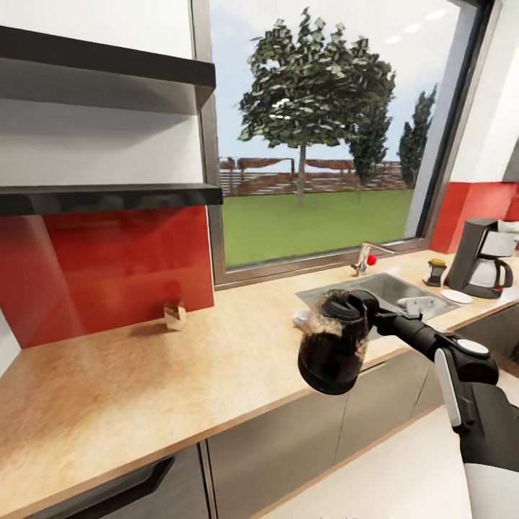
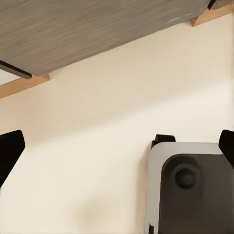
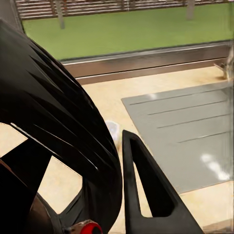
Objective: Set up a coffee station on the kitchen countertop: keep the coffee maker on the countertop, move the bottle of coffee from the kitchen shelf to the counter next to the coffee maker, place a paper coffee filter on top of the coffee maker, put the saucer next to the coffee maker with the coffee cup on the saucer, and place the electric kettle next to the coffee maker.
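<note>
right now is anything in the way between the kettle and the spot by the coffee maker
Nothing tall. The electric kettle, held by the right gripper, hangs over the countertop's front edge. The sink lies between it and the coffee maker; the saucer sits beside the maker.

bench: long tan wood-look bench [image 1: 144,382] under the window | shelves: two dark slab shelves [image 1: 108,196] on the wall at left, above it | sink: steel sink [image 1: 404,288] set in the bench at right | far right: tall black-and-white coffee maker [image 1: 481,258] on the bench, small dark bottle with gold cap [image 1: 436,272] just left of it, flat white saucer [image 1: 457,295] before it | kettle: rounded glass kettle with black lid [image 1: 333,349] off the bench, at its front edge, left of the sink
</note>
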You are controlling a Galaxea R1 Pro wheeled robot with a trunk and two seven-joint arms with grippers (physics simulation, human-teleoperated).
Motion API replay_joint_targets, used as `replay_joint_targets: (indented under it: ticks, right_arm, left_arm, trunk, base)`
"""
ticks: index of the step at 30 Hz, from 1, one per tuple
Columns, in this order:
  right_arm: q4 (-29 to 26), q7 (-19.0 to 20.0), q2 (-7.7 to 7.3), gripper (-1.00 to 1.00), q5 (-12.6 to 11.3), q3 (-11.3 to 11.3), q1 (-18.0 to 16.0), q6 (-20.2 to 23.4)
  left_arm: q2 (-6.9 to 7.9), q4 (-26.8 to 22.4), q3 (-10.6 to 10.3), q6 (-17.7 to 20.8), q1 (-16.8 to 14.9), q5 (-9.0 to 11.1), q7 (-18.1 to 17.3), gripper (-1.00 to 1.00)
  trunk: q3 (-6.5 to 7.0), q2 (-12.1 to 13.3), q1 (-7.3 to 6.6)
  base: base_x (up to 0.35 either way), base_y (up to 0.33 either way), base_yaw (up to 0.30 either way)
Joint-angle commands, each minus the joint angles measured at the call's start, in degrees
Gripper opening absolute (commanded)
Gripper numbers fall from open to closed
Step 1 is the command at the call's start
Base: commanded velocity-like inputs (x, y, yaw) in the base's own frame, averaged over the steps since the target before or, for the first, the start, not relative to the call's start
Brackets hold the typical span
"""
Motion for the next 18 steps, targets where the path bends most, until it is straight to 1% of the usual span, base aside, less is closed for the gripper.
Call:
replay_joint_targets:
  ticks: [1, 18]
  right_arm:
    - [-0.04, 0.4, 0.01, -1.0, -0.07, -0.08, -0.04, 0.34]
    - [-0.03, 0.41, 0.01, -1.0, -0.07, -0.12, -0.04, 0.35]
  left_arm:
    - [0.0, 0.05, 0.5, -0.2, -0.02, -0.57, -0.21, 1.0]
    - [0.0, 0.05, 0.55, -0.2, -0.05, -0.57, -0.21, 1.0]
  trunk:
    - [0.03, -0.04, 0.02]
    - [0.92, -0.04, 0.02]
  base:
    - [0.0, 0.0, -0.272]
    - [0.0, 0.0, -0.272]
